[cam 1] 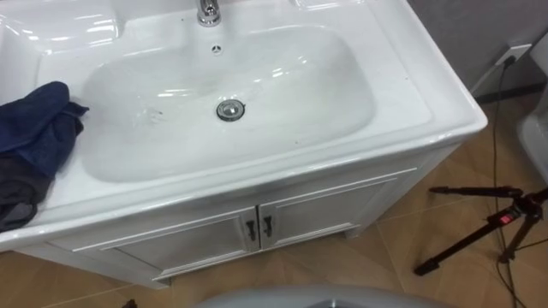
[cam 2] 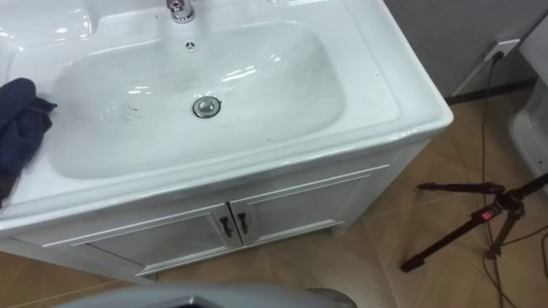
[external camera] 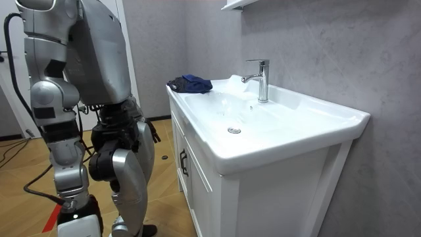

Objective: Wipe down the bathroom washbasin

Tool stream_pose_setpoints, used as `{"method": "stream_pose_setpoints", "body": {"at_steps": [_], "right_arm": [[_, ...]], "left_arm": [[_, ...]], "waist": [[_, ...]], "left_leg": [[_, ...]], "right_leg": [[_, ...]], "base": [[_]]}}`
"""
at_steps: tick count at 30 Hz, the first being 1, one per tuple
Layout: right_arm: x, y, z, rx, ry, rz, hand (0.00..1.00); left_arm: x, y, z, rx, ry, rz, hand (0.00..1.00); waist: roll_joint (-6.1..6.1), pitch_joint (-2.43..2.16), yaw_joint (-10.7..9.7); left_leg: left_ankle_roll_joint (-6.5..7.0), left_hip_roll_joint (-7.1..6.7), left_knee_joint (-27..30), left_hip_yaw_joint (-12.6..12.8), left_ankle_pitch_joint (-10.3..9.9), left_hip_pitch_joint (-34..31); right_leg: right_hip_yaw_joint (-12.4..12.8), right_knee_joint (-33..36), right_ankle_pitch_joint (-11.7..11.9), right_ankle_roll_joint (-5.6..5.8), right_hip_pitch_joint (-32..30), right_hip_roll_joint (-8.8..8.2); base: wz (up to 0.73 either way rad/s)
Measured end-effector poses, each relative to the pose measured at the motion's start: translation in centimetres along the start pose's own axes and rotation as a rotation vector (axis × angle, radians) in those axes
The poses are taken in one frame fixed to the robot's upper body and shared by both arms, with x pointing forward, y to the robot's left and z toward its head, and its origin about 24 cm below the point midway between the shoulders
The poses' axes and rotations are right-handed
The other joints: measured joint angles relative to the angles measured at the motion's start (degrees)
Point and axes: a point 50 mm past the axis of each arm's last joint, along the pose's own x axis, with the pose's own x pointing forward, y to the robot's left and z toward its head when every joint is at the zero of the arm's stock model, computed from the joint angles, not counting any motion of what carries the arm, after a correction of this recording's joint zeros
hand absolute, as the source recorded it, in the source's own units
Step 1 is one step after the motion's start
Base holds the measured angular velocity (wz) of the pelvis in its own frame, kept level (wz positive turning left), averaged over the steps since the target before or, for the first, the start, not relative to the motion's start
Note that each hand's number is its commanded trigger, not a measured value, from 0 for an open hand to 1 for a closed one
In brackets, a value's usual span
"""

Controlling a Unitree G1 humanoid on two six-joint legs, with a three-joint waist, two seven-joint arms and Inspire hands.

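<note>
The white basin (cam 1: 282,128) is set in a white vanity top, with a round metal drain (cam 1: 229,109) at its middle and a chrome tap (cam 1: 209,12) at the back edge. A dark blue cloth (cam 1: 36,128) lies crumpled on the vanity top left of the bowl, partly over its rim, with a darker piece under it. In the room view the same cloth (external camera: 191,83) sits at the far end of the vanity. I stand upright a step back from the cabinet front. My right hand (external camera: 77,220) hangs low at my near side. My left hand (external camera: 151,133) hangs by my hip.
Two cabinet doors with dark handles (cam 1: 257,228) close the vanity front below the basin. A black tripod (cam 1: 492,224) lies spread on the wooden floor to the right. A cable runs to a wall socket (cam 1: 516,53). A white shelf (external camera: 237,4) hangs above the tap.
</note>
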Motion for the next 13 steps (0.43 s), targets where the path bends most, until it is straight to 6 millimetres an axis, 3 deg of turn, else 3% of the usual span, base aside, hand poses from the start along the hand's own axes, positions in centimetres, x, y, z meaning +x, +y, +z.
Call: {"method": "stream_pose_setpoints", "body": {"at_steps": [13], "right_arm": [[0.01,0.27,0.05,-0.012,0.000,0.034,0.00]], "left_arm": [[-0.01,-0.53,0.16,0.026,-0.006,-0.067,0.00]], "waist": [[0.04,-0.01,-0.68]], "left_leg": [[-0.03,0.09,-0.08,1.57,-0.02,-0.02]], "right_leg": [[0.36,0.06,-0.01,0.01,-0.17,0.05]], "base": [[-0.01]]}}
